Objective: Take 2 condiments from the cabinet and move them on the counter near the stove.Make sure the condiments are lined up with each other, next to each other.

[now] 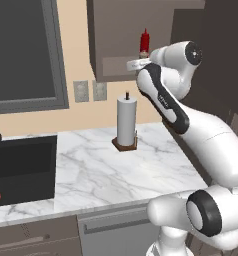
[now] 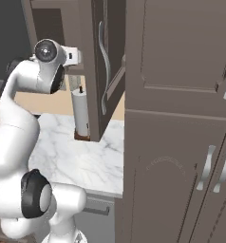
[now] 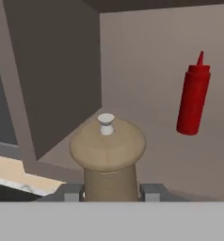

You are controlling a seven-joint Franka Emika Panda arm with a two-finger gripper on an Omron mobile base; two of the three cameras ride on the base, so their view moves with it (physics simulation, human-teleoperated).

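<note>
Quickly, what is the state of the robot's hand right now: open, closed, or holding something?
Hand: closed on the tan wooden shaker with a small white knob, one finger on each side of its body.

The arm [image 1: 211, 135] is showing as a chain of smooth, glossy white shells, thick and rounded like swollen tubes. Dark charcoal bands are wrapping the joints: one long black sleeve [image 1: 163, 100] is running along the forearm segment in the left base view, bearing a small pale marking too fine to read. Round dark-grey caps with a lighter centre are closing the joint ends, one at the upper elbow [image 1: 193, 53] and a larger black ring [image 1: 205, 212] low on the base link. In the right base view, a similar black disc [image 2: 35, 194] is sitting on the lower shoulder. In the hand view, the gripper [image 3: 111, 192] is showing two small grey blocky fingertips [image 3: 152, 191].
</note>
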